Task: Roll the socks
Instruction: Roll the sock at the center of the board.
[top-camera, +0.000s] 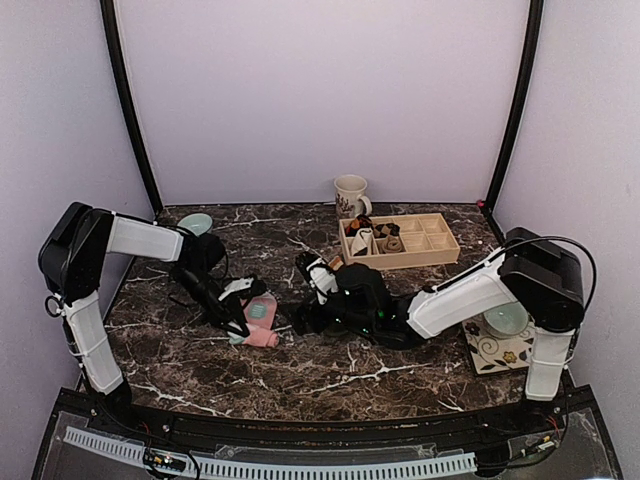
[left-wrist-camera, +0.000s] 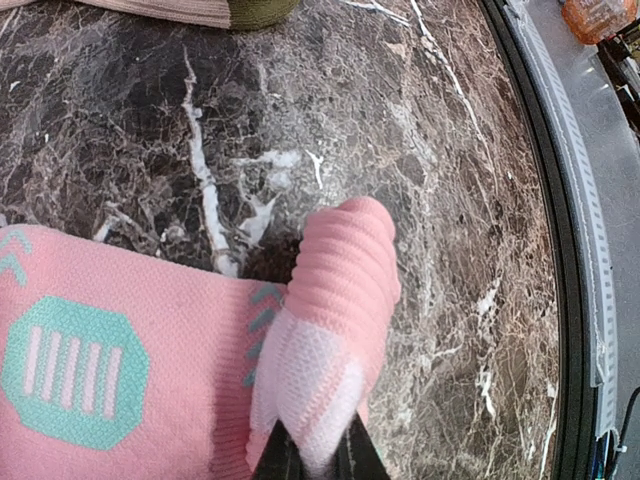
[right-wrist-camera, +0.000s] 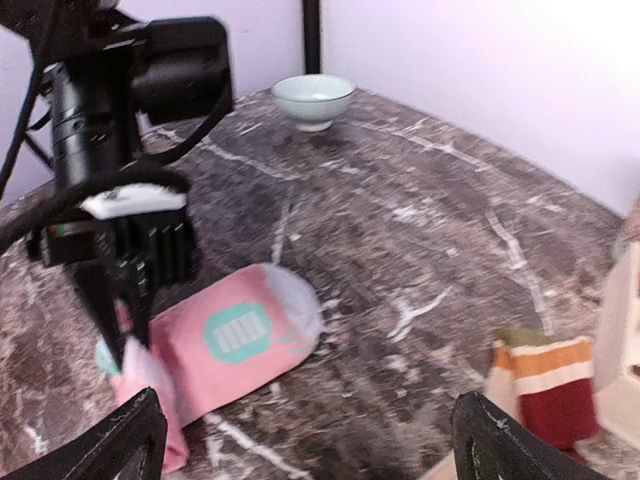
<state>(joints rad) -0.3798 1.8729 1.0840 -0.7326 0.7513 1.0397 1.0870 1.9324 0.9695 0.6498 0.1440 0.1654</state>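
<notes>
Pink sock (left-wrist-camera: 150, 360) lies with its folded end pinched by the left gripper (left-wrist-camera: 315, 455); right gripper (right-wrist-camera: 305, 440), spread wide, sits near.

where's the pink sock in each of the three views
Top external: the pink sock lies left of centre on the marble table.
Left wrist: it fills the lower left, with one end folded up at bottom centre.
Right wrist: lower left, near the bottom edge.
Shared landmark: the green patch on the sock shows in all three.
</notes>
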